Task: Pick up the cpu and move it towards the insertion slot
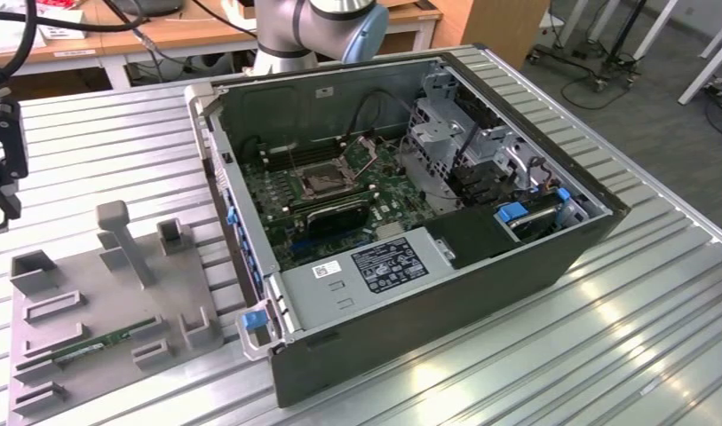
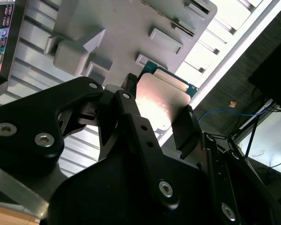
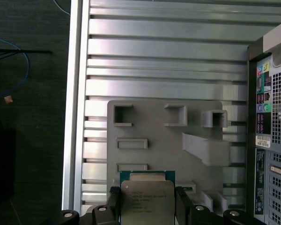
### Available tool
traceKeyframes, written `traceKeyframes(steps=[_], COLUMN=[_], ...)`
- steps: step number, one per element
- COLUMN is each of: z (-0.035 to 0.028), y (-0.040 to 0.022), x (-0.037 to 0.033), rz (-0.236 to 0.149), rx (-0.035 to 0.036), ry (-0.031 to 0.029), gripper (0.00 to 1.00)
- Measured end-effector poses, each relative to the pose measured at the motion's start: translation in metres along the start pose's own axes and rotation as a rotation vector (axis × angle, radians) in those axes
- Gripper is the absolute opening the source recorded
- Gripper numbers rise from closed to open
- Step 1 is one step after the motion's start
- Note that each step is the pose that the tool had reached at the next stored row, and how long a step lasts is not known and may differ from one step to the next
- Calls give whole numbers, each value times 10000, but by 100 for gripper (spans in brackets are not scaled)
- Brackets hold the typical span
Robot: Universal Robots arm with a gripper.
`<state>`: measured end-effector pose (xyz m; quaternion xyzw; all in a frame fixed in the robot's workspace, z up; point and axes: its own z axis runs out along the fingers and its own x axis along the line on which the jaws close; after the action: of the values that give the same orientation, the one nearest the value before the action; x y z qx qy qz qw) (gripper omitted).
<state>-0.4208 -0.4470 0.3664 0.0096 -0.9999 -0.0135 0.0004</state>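
The slatted table (image 1: 645, 355) bears the open computer case (image 1: 456, 266), insertion slot (image 1: 326, 177) inside on its board. Above the grey fixture plate (image 3: 154, 131) (well apart from the slot), the gripper (image 3: 147, 208) clamps the cpu (image 3: 146, 197) by opposite edges.

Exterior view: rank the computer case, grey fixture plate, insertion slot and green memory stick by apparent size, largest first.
1. computer case
2. grey fixture plate
3. insertion slot and green memory stick: too close to rank; the stick is longer but thinner, and the slot looks farther from the camera.
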Motion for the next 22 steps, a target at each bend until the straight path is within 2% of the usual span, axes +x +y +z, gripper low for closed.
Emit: traceKeyframes(steps=[5,12,18,22], z=[-1,-1,-49,-53], y=[-1,-1,0,0], x=[-62,-66,-66,-66], rz=[0,0,0,1], rx=[-1,-1,-2,-2], ry=[1,1,0,0], gripper=[55,55,55,55])
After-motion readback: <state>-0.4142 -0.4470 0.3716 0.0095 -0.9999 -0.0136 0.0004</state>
